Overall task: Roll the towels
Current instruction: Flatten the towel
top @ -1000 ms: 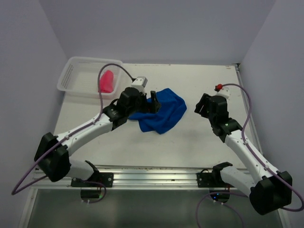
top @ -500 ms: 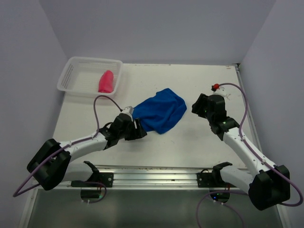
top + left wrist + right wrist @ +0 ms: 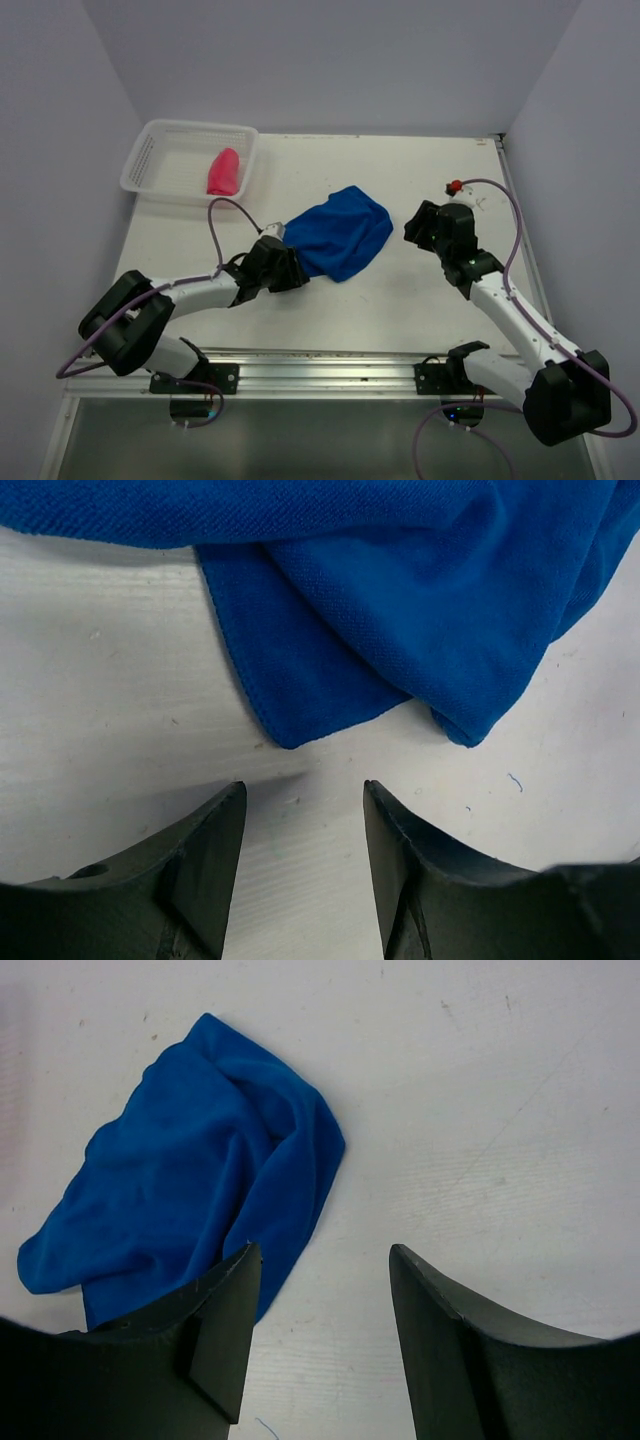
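Note:
A crumpled blue towel (image 3: 337, 232) lies on the white table at mid-centre. It also shows in the left wrist view (image 3: 400, 610) and the right wrist view (image 3: 190, 1200). My left gripper (image 3: 292, 272) is open and empty, low over the table just short of the towel's near left corner (image 3: 287, 735). My right gripper (image 3: 418, 226) is open and empty, to the right of the towel. A rolled pink towel (image 3: 223, 172) lies in the white basket (image 3: 150, 150).
The white basket stands at the back left corner. A red-tipped part (image 3: 456, 185) sits near the right arm's cable. Grey walls close in the table on three sides. A metal rail (image 3: 330, 370) runs along the near edge.
My left gripper came off the towel's left side, dropped toward the near left, then crept back to the towel's near corner. The towel has not visibly moved. The right gripper shifted a little left.

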Controlling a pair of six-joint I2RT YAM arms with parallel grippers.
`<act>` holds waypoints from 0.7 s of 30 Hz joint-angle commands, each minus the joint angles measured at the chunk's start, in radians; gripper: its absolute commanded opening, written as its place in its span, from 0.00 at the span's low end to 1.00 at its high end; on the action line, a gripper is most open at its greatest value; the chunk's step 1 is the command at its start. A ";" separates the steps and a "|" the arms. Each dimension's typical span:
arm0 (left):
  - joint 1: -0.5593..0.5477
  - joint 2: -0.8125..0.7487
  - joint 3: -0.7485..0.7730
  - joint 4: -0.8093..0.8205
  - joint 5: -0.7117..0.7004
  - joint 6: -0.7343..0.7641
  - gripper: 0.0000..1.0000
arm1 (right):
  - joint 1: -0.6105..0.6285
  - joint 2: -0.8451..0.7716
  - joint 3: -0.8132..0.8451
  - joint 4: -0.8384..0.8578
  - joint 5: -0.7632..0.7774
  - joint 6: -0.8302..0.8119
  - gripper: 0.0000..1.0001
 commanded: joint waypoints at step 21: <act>0.008 0.197 0.147 -0.137 -0.139 0.017 0.26 | -0.020 -0.057 -0.044 0.071 -0.002 -0.003 0.57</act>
